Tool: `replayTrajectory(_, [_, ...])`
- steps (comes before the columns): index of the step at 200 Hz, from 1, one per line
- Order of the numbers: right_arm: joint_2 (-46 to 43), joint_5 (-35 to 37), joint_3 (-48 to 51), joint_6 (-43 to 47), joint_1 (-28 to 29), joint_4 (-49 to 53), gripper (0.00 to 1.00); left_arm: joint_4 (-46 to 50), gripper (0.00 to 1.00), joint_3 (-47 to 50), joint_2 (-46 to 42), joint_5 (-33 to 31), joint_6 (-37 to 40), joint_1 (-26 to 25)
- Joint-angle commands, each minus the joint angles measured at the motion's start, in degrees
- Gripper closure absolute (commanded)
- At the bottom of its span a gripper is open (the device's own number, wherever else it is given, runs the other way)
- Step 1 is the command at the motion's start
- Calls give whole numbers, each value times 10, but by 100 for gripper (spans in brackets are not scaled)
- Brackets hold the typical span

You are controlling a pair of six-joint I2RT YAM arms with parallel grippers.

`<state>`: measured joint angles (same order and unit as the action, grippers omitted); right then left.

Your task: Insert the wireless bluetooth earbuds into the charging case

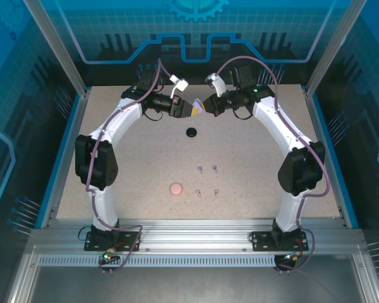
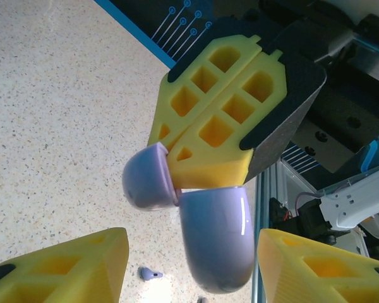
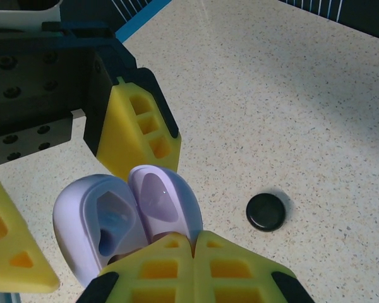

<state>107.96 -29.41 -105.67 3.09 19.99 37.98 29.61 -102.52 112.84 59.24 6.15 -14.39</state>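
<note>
An open lavender charging case (image 1: 198, 105) hangs above the far middle of the table between both grippers. My right gripper (image 3: 192, 245) is shut on the edge of the case (image 3: 136, 211), whose two hollow halves face that wrist camera. My left gripper (image 2: 191, 252) stands open, with its yellow fingers (image 2: 69, 268) on either side of the case body (image 2: 218, 237) and a gap on both sides. Two lavender earbuds (image 1: 201, 168) lie on the table nearer the arms, and two pinkish-beige earbuds (image 1: 199, 192) lie just below them. One lavender bud (image 2: 151, 273) shows under the case.
A closed black round case (image 1: 191, 132) (image 3: 266, 211) sits on the table just below the grippers. A pink round case (image 1: 175, 189) lies left of the beige buds. Blue walls (image 1: 57, 158) ring the speckled table.
</note>
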Motion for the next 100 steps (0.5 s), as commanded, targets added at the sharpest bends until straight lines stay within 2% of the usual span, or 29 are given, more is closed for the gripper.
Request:
replayTrajectory(1, [11,-15,-20,7,9,16,100,18,43,-22,6,24,13,4])
replayTrajectory(48, [13,-15,-24,9,11,20,100,30,45,-30,9,24,21,4])
replayTrajectory(100, [11,-16,-25,8,14,20,100,36,53,-36,13,26,24,4])
